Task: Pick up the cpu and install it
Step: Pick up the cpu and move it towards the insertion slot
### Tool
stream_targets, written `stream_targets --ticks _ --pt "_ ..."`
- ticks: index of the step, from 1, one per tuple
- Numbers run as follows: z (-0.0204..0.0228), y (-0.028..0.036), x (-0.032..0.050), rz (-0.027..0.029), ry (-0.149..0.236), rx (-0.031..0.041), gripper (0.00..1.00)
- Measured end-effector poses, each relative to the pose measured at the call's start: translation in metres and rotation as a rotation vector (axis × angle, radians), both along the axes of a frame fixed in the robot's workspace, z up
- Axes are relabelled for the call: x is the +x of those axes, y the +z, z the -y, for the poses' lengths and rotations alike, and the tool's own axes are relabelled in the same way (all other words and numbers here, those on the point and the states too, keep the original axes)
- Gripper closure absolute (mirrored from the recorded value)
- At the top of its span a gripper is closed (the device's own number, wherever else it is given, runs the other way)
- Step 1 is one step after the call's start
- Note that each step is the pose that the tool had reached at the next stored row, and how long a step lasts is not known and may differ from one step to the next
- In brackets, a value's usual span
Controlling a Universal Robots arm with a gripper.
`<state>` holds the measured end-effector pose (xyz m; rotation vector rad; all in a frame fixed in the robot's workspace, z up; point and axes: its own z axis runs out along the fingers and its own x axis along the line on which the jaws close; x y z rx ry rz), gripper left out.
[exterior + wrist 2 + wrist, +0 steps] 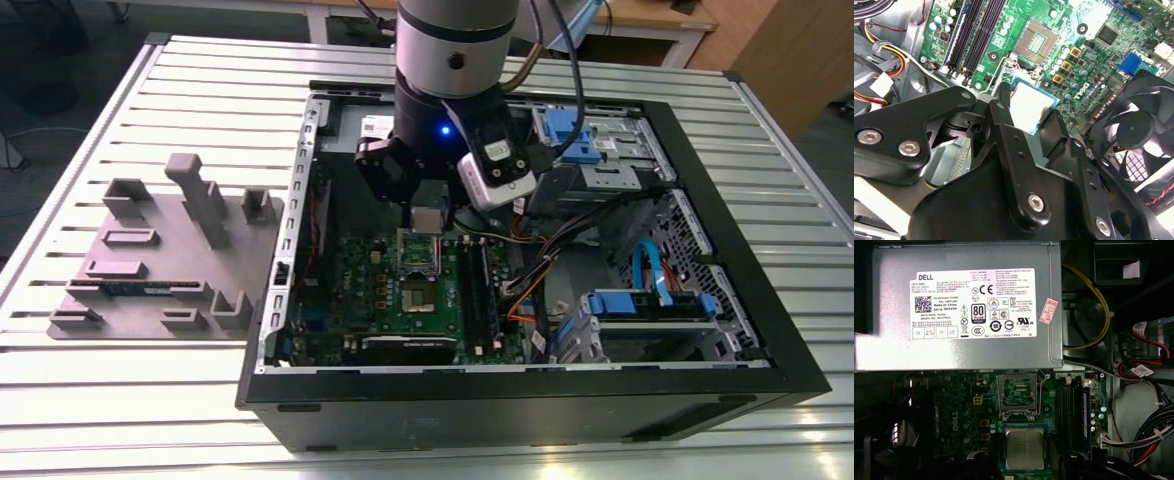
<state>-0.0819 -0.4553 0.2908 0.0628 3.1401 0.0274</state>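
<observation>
The cpu [1031, 105], a small square chip with a silver top and a thin teal-green rim, hangs a little above the green motherboard [1094, 55]. My gripper [1029, 114] is shut on it, one black finger [1000, 107] at one edge and the other at the opposite edge. The open dark socket [1041, 40] lies just beyond the chip, uncovered, with its pins showing. In the first wrist view the cpu [1024, 447] sits level. In the exterior view the cpu [427, 222] shows under the gripper [427, 213], inside the open case, with the socket [418, 300] a short way ahead.
A grey power supply box [954, 305] with a white label borders the board. Memory slots [976, 30] run beside the socket, a black fan [1141, 130] stands close by, and cable bundles [1146, 435] crowd one side. A grey fixture plate [160, 265] lies on the slatted table at the exterior view's left.
</observation>
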Motion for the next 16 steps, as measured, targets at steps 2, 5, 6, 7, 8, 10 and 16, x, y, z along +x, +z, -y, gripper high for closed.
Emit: stream_targets --ticks 2,5,6,7,8,10,16 --pt "0.0000 -0.0011 0.0000 0.0001 0.000 0.0003 0.53" --pt "0.0000 -0.0049 0.0000 0.0000 0.000 0.0001 0.53" --pt "0.0000 -0.0065 0.0000 0.0001 0.000 0.0001 0.53" --pt "0.0001 -0.0082 0.0000 0.0001 0.000 0.0002 0.53" --pt "0.0002 -0.0099 0.0000 0.0001 0.000 0.0002 0.53" --pt "0.0006 -0.0136 0.0000 0.0001 0.000 0.0002 0.53" --pt "0.0011 -0.0203 0.0000 0.0000 0.000 0.0001 0.53"
